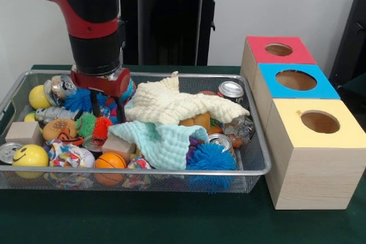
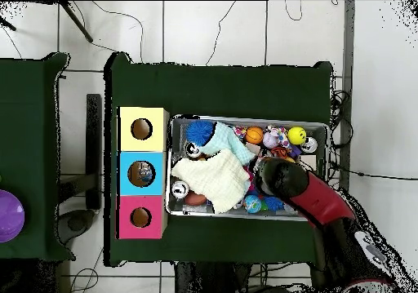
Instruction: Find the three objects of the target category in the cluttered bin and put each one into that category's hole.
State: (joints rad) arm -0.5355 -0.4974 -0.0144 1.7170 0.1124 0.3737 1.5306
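Green cloth covers the surface (image 1: 171, 221); on it sits a wire mesh bin (image 1: 260, 167), crammed. Nearest the front rim: yellow smiley ball (image 1: 30, 155), orange mini basketball (image 1: 110, 161), blue spiky rubber ball (image 1: 211, 157). Mid-bin, a mint waffle cloth (image 1: 163, 141) and a cream waffle cloth (image 1: 183, 102) hide a lot. Farther back, left half, the red-and-black arm's hand (image 1: 107, 110) is down among an orange spiky ball (image 1: 102, 127), green spiky ball (image 1: 86, 124) and blue tinsel pom-pom (image 1: 77, 100). Two dark fingers (image 1: 95, 107) look slightly spread, nothing visibly pinched. Target category isn't given, so which toy it's after is unclear. Key relation: the three wooden hole boxes, yellow-topped (image 1: 317, 123), blue-topped (image 1: 295, 80), red-topped (image 1: 278, 50), stand beside the bin's opposite end, so a pick from here must cross much of the bin.
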